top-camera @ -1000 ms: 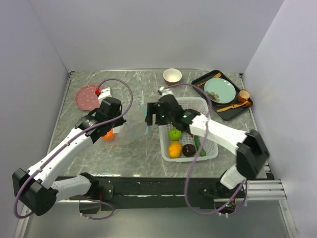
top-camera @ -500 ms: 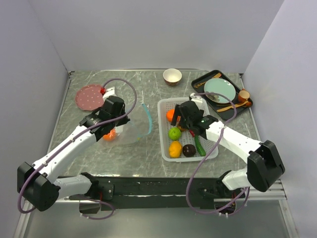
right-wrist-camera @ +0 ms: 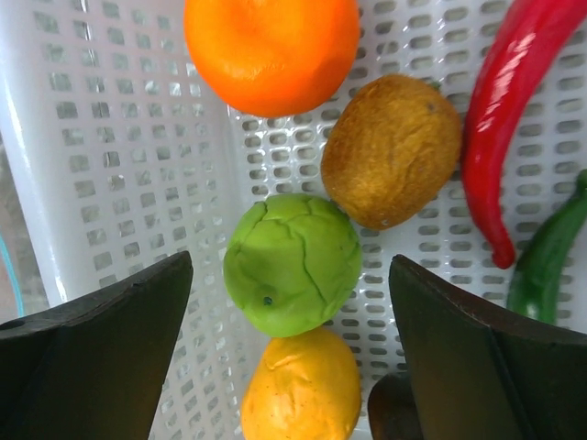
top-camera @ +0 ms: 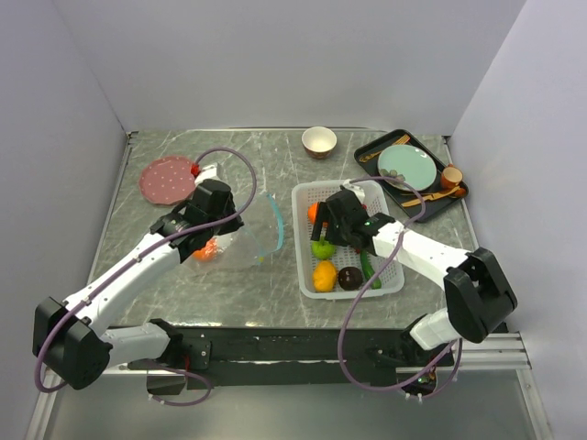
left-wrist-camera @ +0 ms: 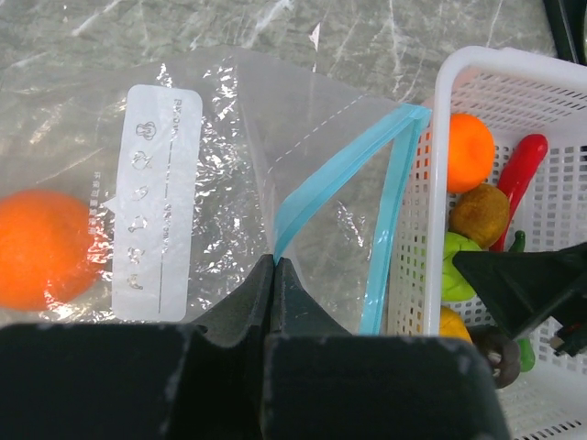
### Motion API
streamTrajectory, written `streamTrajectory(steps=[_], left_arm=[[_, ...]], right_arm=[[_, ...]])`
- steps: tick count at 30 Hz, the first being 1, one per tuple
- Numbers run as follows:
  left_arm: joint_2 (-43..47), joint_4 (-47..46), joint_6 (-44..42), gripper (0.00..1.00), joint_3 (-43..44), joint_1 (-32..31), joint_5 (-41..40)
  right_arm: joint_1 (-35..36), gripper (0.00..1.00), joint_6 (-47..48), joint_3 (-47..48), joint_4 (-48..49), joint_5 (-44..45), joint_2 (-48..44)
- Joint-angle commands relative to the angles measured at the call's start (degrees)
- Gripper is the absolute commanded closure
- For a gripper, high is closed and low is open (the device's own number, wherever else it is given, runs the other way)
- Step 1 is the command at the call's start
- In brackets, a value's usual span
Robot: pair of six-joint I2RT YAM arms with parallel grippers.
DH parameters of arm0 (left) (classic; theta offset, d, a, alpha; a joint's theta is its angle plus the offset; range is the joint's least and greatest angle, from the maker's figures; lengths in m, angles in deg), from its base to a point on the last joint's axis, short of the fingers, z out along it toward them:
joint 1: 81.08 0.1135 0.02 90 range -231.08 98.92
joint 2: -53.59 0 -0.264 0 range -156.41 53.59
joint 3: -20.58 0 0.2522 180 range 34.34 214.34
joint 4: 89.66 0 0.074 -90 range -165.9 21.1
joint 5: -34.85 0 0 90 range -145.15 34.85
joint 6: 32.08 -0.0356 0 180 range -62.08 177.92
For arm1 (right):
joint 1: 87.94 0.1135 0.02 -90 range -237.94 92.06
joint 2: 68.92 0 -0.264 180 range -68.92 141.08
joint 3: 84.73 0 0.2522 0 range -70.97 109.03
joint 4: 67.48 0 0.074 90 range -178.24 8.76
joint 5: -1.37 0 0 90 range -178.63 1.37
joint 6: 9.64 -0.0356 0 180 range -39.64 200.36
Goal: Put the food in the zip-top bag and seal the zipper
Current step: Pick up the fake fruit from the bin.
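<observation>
Partly hidden dark fruit (right-wrist-camera: pixel 387 412) — right claw (right-wrist-camera: pixel 290 260) wide open over green apple (right-wrist-camera: pixel 292 264); left claw (left-wrist-camera: pixel 275 266) clamps zipper (left-wrist-camera: pixel 339 183).

This is a robot test cell in a lab. Plain pale walls (top-camera: pixel 275 64) box in a marble-patterned table (top-camera: pixel 266 151). Cabled arms (top-camera: pixel 138 270) bolt to a black rail (top-camera: pixel 293 350). Toy produce (top-camera: pixel 324 275) fills a white basket (top-camera: pixel 316 186) under the right gripper (right-wrist-camera: pixel 289 266).
</observation>
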Motion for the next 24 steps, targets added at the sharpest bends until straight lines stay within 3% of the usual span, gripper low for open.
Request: streamTrajectory(steps=[1,17,24], left_arm=[[1.68,-2.48,-1.32,0.99,-0.22,0.10,1.12],[3.17,-2.74,-1.41,0.99,-1.27,0.10,0.85],[3.52,-2.48,-1.41,0.99,-1.45,0.10,0.59]], right_arm=[[0.22,0.07,-1.01,0.11,2.32,-2.00,1.28],[0.75,0.13,-1.18,-0.07,0.30,-1.47,3.65],[1.36,0.26,-1.18,-0.06,0.30,-1.30,4.10]])
